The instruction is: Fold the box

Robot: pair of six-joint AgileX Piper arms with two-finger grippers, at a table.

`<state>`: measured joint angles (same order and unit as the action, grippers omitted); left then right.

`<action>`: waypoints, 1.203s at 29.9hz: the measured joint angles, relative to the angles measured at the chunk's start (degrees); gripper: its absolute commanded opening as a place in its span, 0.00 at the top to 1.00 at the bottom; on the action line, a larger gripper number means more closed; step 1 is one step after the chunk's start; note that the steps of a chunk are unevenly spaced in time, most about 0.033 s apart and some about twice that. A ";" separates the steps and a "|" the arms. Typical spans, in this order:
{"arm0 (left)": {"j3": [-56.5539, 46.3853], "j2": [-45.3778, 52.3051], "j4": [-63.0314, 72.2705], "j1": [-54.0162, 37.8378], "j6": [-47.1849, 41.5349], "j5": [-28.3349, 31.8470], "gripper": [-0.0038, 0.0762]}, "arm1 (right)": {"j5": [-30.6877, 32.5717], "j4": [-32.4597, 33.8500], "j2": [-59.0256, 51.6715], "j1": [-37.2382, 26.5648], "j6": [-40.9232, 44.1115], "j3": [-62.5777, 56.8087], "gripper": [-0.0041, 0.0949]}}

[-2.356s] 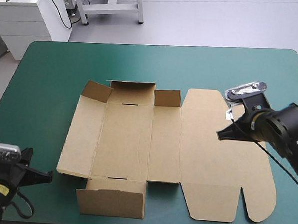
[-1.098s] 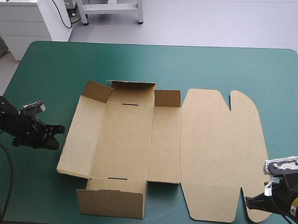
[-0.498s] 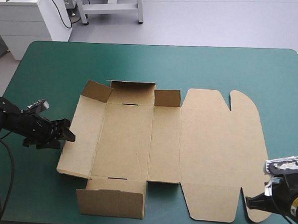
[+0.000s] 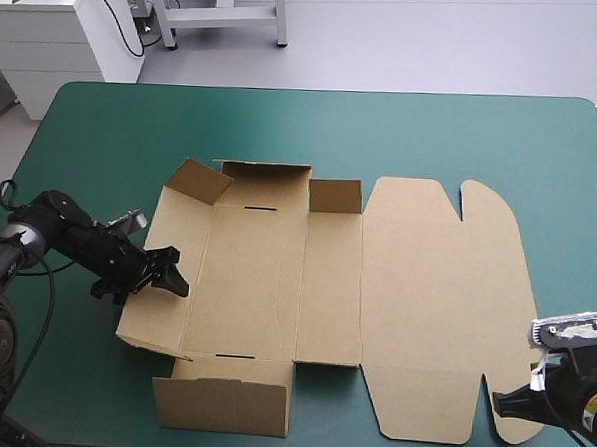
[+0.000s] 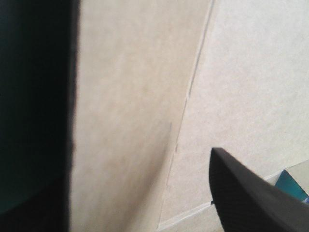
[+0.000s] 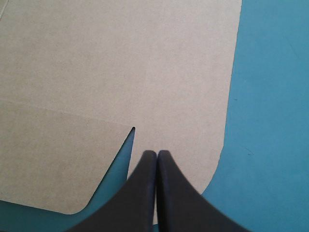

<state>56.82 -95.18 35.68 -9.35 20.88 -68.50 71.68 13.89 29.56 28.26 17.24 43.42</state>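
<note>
At table's left, left black-finned gripper (image 4: pixel 175 271): fingers (image 5: pixel 241 193) spread apart, over left long wall of brown cut-board box (image 4: pixel 275 282); contact unclear. Box lies mid-table on teal-green cover (image 4: pixel 403 139). Left wall slightly tilted up, far and near end walls raised, base flat. Lid (image 4: pixel 434 311) flat toward right, with rounded flaps. Right black-finned gripper (image 6: pixel 155 155): fingers pressed together, over lid's near right corner, beside notch.

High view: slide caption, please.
Brown box partly folded; left gripper open at its left wall, right gripper shut by the lid's corner.
</note>
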 measured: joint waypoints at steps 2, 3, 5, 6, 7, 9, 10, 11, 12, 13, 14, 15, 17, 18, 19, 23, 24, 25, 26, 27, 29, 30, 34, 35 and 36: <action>0.00 -0.04 0.07 0.78 0.01 -0.05 0.48 | 0.00 0.00 0.00 0.00 0.00 0.00 0.98; 0.00 -0.06 0.12 0.93 0.12 -0.05 0.52 | 0.00 0.00 0.00 0.00 0.00 0.00 0.98; 0.00 -0.23 0.44 0.97 0.16 -0.05 0.65 | 0.00 0.00 0.00 0.00 0.00 0.00 0.98; 0.00 -0.35 0.86 0.97 0.19 -0.05 0.72 | 0.00 0.00 0.00 0.00 0.00 0.00 0.98; 0.00 -0.38 1.21 0.97 0.42 -0.05 0.81 | 0.00 0.00 0.00 0.00 0.00 0.00 0.98; 0.00 -0.38 1.87 0.97 1.38 -0.05 0.96 | 0.00 0.00 0.00 0.00 0.00 0.00 0.98; 0.00 -0.38 2.07 0.97 1.77 -0.05 0.96 | 0.00 0.00 0.00 0.00 0.00 0.00 0.98; 0.00 -0.38 2.35 0.97 2.27 -0.05 0.96 | 0.00 0.00 0.00 0.00 0.00 0.00 0.98; 0.00 -0.38 2.78 0.97 2.54 -0.05 0.96 | 0.00 0.00 0.00 0.00 0.00 0.00 0.98; 0.00 -0.38 3.16 0.97 2.74 -0.05 0.96 | 0.00 0.00 0.00 0.00 0.00 0.00 0.98; 0.00 -0.38 3.33 0.97 2.86 -0.05 0.96 | 0.00 0.00 0.00 0.00 0.00 0.00 0.98; 0.00 -0.38 3.40 0.97 3.03 -0.05 0.96 | 0.00 0.00 0.00 0.00 0.00 0.00 0.98; 0.00 -0.38 3.40 1.02 3.41 -0.05 0.96 | 0.00 0.00 0.00 0.00 0.00 0.00 0.98; 0.00 -0.38 3.40 1.05 3.42 -0.05 0.96 | 0.00 -0.05 0.00 0.00 0.00 0.00 0.98; 0.00 -0.38 3.35 1.12 3.46 -0.05 0.96 | 0.00 -0.05 0.00 0.00 0.00 0.00 0.98; 1.75 -0.38 1.19 2.82 2.95 -0.28 0.96 | 0.00 -0.05 0.00 0.00 0.00 0.00 0.98; 2.73 -0.38 0.03 3.49 1.94 -0.42 0.96 | 0.00 -0.05 0.00 0.00 0.00 0.00 0.98; 4.36 -0.38 -1.95 4.54 0.69 -0.50 0.96 | 0.00 -0.05 0.00 0.00 0.00 0.00 0.98; 6.38 -0.38 -5.22 5.77 -1.77 -0.61 0.96 | 0.00 -0.05 0.00 0.00 0.00 0.00 0.98; 8.77 -0.38 -7.77 7.16 -3.56 -0.67 0.96 | 0.00 -0.17 0.00 0.00 0.00 0.00 0.98; 14.14 -0.44 -14.34 10.23 -7.62 -0.93 0.96 | 0.00 -0.53 0.00 0.00 0.00 0.00 0.98; 16.44 -0.44 -16.74 11.49 -8.83 -1.04 0.96 | 0.00 -0.71 0.00 0.00 0.00 0.00 0.98; 27.94 -0.74 -25.98 17.96 -11.68 -1.58 0.96 | 0.00 -2.03 0.00 0.00 -0.69 0.00 0.98; 30.22 -1.05 -28.00 19.77 -11.75 -1.82 0.96 | 0.00 -2.52 0.00 0.00 -0.93 0.00 0.98; 32.86 -1.44 -30.15 21.60 -11.75 -1.96 0.96 | 0.00 -2.84 0.00 0.00 -1.07 0.00 0.98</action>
<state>89.68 -96.62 5.53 12.24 9.13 -70.46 71.68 11.04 29.56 28.26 16.17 43.42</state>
